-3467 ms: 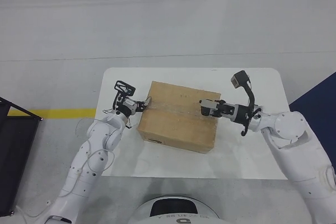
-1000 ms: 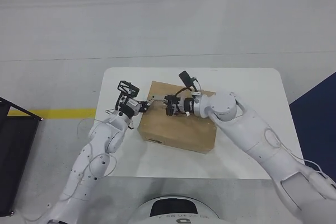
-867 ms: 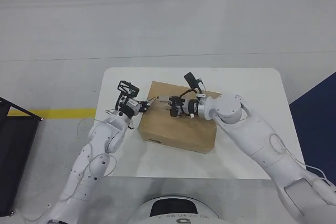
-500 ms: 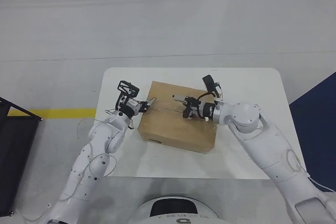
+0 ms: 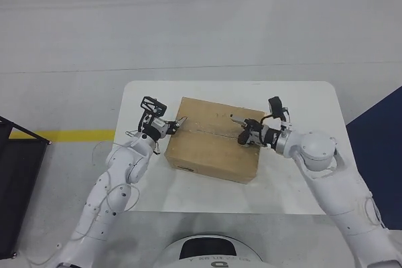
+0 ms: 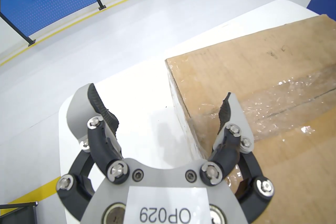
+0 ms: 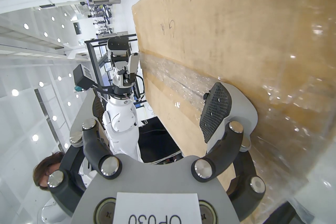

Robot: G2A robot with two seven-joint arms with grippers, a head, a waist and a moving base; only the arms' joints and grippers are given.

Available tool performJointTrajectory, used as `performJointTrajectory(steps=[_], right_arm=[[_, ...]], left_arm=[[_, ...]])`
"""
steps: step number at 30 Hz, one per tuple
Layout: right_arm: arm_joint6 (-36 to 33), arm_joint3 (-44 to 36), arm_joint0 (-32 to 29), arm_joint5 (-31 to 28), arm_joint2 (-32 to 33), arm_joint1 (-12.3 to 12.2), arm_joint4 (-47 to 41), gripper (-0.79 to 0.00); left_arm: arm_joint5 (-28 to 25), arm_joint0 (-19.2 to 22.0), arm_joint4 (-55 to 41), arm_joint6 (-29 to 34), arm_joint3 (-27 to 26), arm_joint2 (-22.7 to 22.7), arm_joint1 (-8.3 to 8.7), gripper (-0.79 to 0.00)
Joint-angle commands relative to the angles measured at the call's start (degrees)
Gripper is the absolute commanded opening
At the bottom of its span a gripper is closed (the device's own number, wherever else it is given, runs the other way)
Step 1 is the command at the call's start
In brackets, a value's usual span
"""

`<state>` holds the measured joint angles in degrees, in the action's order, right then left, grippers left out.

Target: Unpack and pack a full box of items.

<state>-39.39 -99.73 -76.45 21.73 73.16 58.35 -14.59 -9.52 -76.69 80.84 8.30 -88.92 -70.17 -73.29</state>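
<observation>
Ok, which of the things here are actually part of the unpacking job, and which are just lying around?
Part of the job:
cardboard box
clear tape along its top seam
left gripper, open at one end
right gripper, open at the other end

Just around:
white table under the box
black rack on the floor
blue panel
yellow floor line

The box (image 5: 214, 139) sits shut, flaps sealed under clear tape (image 6: 275, 101), so whatever it holds is hidden. The left wrist view cuts the box off at the picture's edge, and the right wrist view loses much of it the same way. From above, the right gripper (image 5: 238, 129) is too small to tell whether a finger touches the cardboard; it may just graze the seam.
</observation>
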Motion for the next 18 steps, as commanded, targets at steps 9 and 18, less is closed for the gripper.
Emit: performJointTrajectory(steps=[9,18], right_arm=[[1.44,-2.13,-9.2,-1.39,9.81,-1.06,-4.69,0.0],[0.47,-2.88,-15.67,-6.36,16.51,-1.43,-9.98,0.0]], left_arm=[[0.0,0.0,0.0,0.0,0.0,0.0,0.0,0.0],[0.0,0.0,0.0,0.0,0.0,0.0,0.0,0.0]])
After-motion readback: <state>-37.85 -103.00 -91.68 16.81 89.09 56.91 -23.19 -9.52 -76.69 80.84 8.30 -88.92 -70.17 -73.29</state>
